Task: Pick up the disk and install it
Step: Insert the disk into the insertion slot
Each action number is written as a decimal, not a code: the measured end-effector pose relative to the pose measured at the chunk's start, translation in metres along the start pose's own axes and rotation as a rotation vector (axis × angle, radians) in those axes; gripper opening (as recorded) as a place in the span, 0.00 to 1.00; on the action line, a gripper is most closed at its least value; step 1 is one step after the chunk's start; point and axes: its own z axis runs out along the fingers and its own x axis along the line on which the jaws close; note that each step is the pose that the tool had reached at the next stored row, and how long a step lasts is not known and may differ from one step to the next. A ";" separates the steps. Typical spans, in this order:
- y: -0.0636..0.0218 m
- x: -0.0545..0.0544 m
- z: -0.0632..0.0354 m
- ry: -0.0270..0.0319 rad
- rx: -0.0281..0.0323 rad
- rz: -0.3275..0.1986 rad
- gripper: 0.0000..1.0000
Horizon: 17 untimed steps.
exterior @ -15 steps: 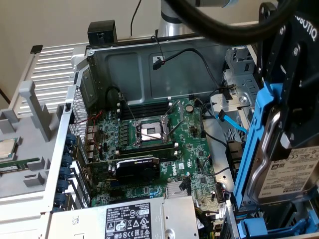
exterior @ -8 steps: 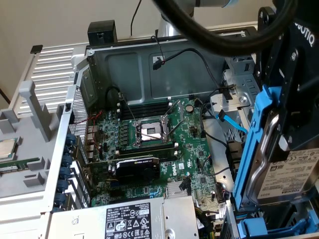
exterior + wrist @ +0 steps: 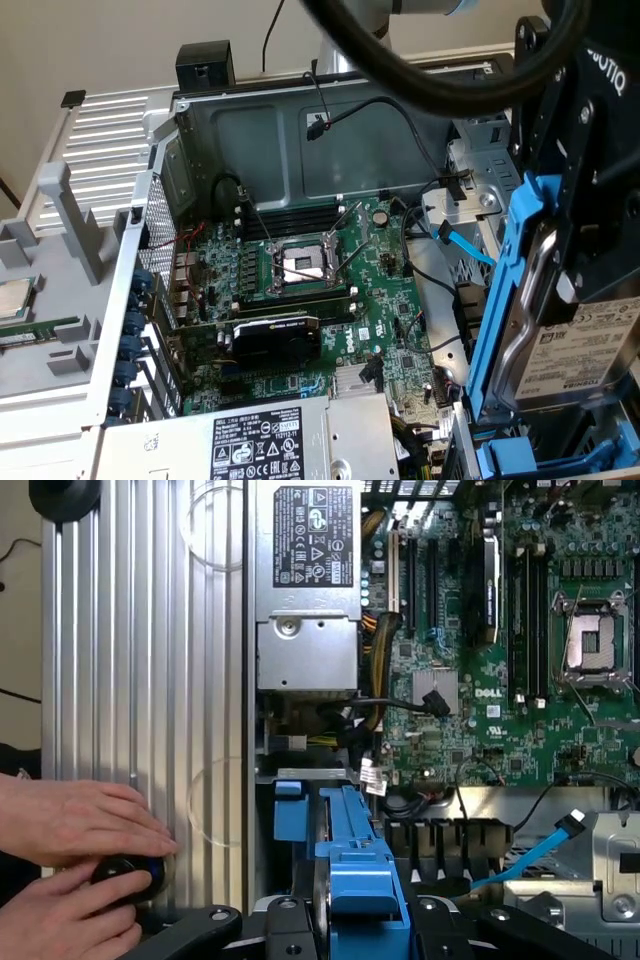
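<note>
The disk [image 3: 585, 355], a silver hard drive with a white Toshiba label, stands on edge at the exterior view's right, clipped in its blue plastic frame [image 3: 508, 270]. My black gripper [image 3: 572, 262] comes down from above and is shut on the disk. The disk hangs just over the blue drive bay [image 3: 540, 458] at the corner of the open computer case. In the wrist view the blue frame [image 3: 355, 875] runs between my two black fingers [image 3: 285, 930], edge-on, with the gripper [image 3: 355, 925] closed around it over the bay.
The grey power-supply box [image 3: 250, 440] [image 3: 305, 580] sits beside the bay. The motherboard with its open processor socket [image 3: 300, 262] [image 3: 590, 640] lies in the case. A loose blue cable [image 3: 465, 245] [image 3: 540, 855] hangs near the bay. A person's hands [image 3: 70, 825] rest on the ribbed aluminium plate [image 3: 140, 660].
</note>
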 end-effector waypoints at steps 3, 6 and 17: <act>0.0000 0.000 0.0010 0.0000 0.0000 0.000 0.37; 0.0000 0.000 0.0015 0.0000 0.0000 0.000 0.37; 0.0000 0.000 0.0049 0.0000 0.0001 0.000 0.37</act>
